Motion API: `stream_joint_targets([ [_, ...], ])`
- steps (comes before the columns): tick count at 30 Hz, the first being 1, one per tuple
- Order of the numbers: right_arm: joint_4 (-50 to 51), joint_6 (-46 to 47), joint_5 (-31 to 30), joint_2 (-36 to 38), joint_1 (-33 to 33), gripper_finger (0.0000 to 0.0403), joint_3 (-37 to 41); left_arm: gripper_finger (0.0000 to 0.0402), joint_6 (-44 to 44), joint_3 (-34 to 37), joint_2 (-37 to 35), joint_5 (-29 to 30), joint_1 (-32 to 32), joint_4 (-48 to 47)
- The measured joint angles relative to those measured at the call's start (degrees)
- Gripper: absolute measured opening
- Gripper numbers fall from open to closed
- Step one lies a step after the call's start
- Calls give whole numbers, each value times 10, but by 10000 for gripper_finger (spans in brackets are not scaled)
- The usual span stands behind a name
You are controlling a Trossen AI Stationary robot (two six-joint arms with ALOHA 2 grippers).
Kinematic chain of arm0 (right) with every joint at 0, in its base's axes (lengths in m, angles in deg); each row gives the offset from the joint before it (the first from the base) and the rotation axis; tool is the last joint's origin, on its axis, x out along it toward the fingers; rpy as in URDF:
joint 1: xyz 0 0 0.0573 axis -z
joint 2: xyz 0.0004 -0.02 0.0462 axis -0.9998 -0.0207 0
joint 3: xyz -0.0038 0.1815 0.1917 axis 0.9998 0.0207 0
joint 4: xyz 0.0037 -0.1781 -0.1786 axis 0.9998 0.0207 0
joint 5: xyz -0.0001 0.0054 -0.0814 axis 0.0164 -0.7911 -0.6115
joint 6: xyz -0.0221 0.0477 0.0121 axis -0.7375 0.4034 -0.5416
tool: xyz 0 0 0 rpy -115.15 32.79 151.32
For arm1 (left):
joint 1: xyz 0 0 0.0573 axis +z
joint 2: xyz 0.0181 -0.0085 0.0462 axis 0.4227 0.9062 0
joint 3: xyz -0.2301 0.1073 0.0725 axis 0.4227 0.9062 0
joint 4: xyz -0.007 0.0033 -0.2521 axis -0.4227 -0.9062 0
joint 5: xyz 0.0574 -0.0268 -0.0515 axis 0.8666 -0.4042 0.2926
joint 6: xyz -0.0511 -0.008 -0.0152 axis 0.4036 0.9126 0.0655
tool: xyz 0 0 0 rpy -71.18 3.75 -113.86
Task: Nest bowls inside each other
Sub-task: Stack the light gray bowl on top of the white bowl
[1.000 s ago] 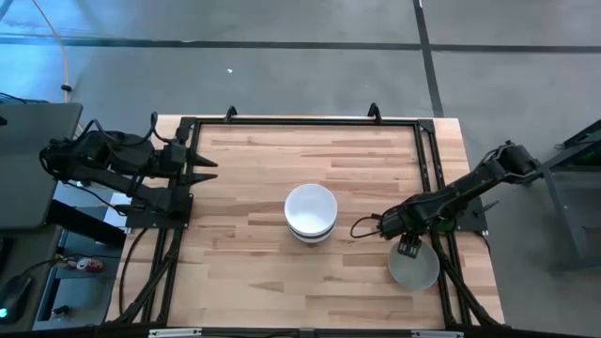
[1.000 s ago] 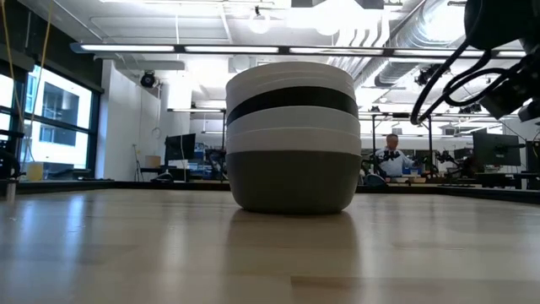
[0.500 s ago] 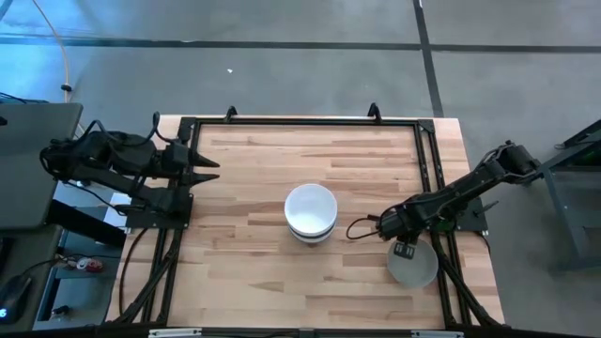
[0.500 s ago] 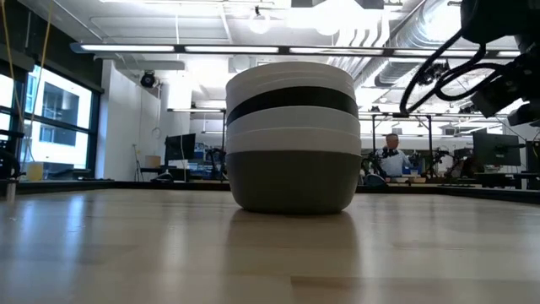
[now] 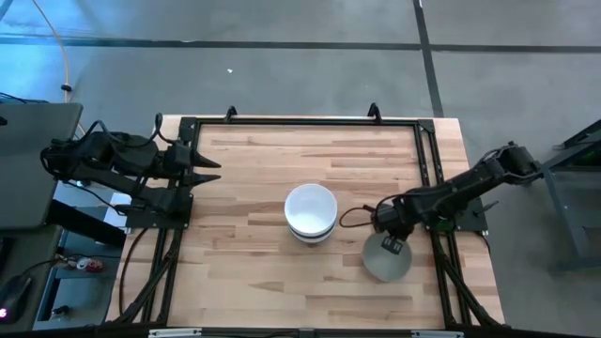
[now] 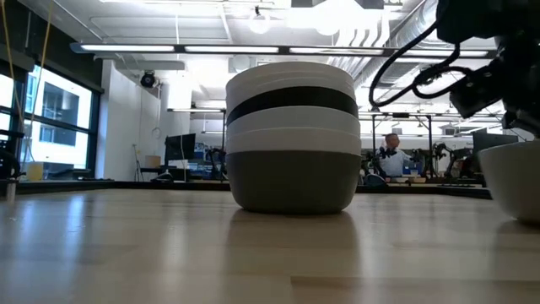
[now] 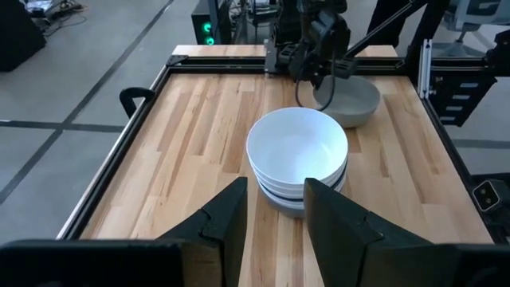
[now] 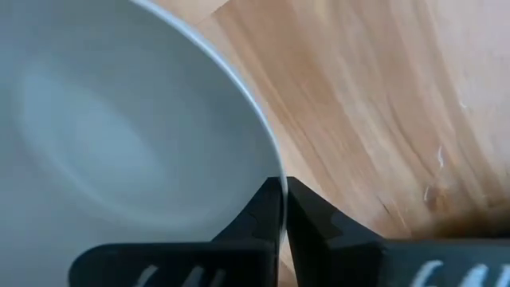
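Observation:
A stack of nested bowls (image 5: 311,212), white on top with a black and a grey one showing lower down (image 6: 291,139), stands on its base at the table's middle. To its right, nearer the front edge, lies a single grey bowl (image 5: 385,263), open side up; it also shows at the low view's right edge (image 6: 516,177) and in the left wrist view (image 7: 355,105). My right gripper (image 5: 392,246) points down over this bowl's far rim, shut on it. My left gripper (image 7: 275,214) hovers open above the table's left edge (image 5: 202,169), facing the stack. My right gripper pinches the grey bowl's rim (image 8: 267,155) on its far side, one finger inside the bowl and one finger (image 8: 307,209) outside. The fingers come from above, pointing down. The bowl's base (image 6: 519,215) seems to lie on the table.
A black metal frame (image 5: 427,169) runs around the wooden tabletop. Bare wood lies between the stack and the grey bowl and along the near and far edges. The room beyond holds desks and a person (image 6: 390,156) far off.
My right gripper has shut on the grey bowl's rim, rolled a little, and gone toward the table's left, toward the stack. The grey bowl has slid along the table with it and has come into the low view at the right.

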Motion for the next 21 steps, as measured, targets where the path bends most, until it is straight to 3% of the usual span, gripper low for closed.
stream_joint_targets([
  [11, 12, 35, -14, -1, 51, 0, -10, 114, -15, 0, 0, -15, 0, -1],
  [21, 116, 7, -62, -1, 69, 0, -129, 114, -26, 0, 0, -15, 0, -1],
])
